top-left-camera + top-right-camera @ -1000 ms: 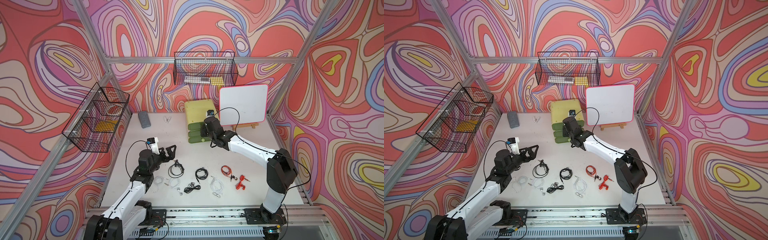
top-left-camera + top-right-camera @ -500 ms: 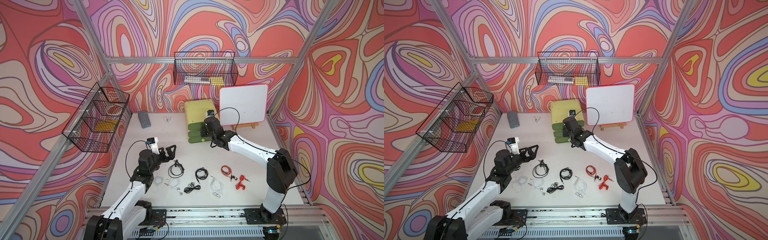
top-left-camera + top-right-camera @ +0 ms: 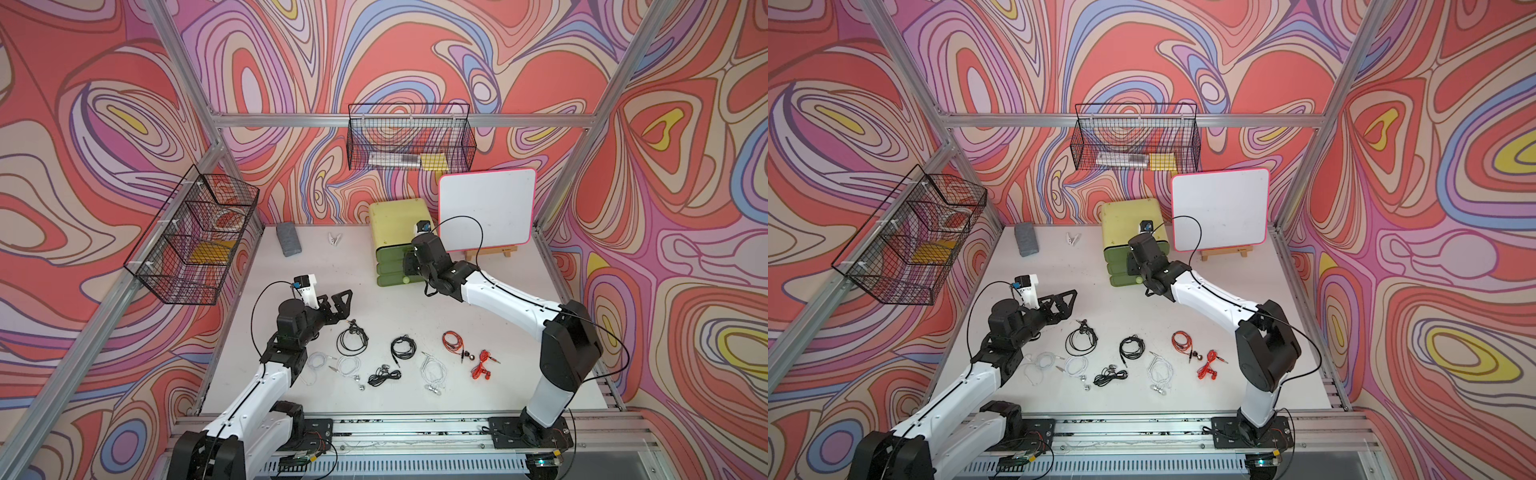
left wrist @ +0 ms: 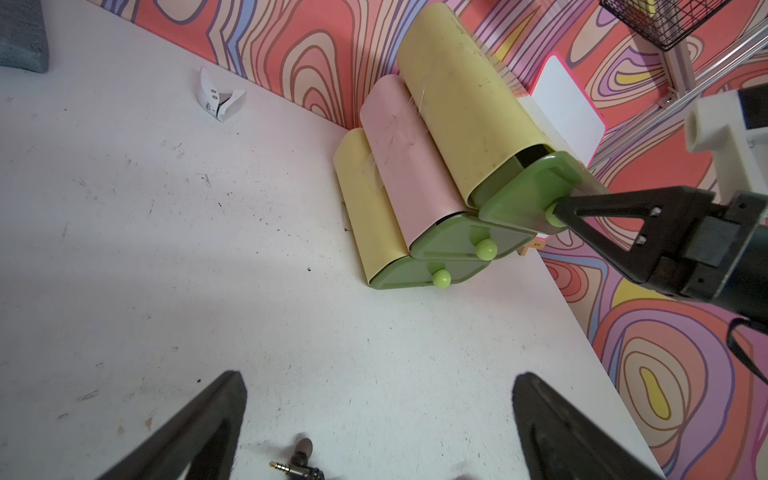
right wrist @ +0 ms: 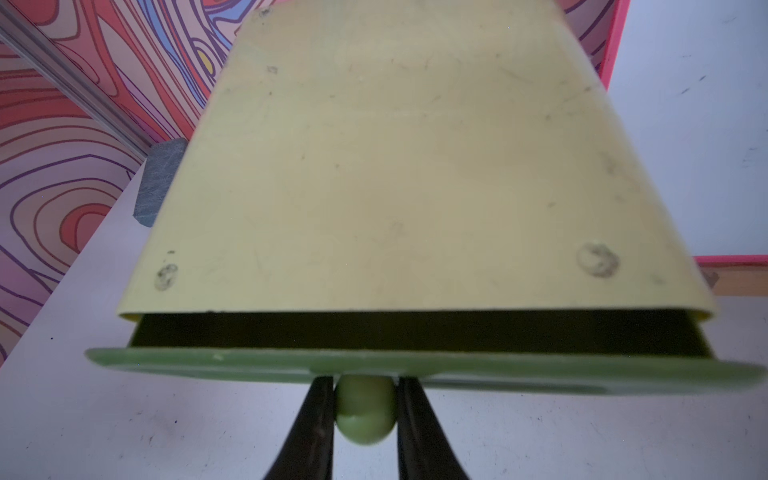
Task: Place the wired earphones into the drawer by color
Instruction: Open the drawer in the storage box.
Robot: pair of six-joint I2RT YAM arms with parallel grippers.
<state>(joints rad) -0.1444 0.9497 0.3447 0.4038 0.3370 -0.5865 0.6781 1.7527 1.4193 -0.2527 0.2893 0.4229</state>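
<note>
While our right tool (image 5: 365, 395) clamps the knob (image 5: 365, 419) of the top drawer (image 5: 249, 362), slightly ajar, we see left tool (image 3: 341, 308) spread wide nr black earphones (image 3: 352, 337) on table (image 3: 415, 307).

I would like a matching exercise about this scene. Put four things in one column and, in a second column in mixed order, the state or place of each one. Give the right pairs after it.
Things
1. left gripper
2. right gripper
3. top drawer
4. red earphones

States or places
A. lying on the table
B. open, holding nothing
C. pulled out a little
D. shut on the green knob

Pairs: 1-B, 2-D, 3-C, 4-A
</note>
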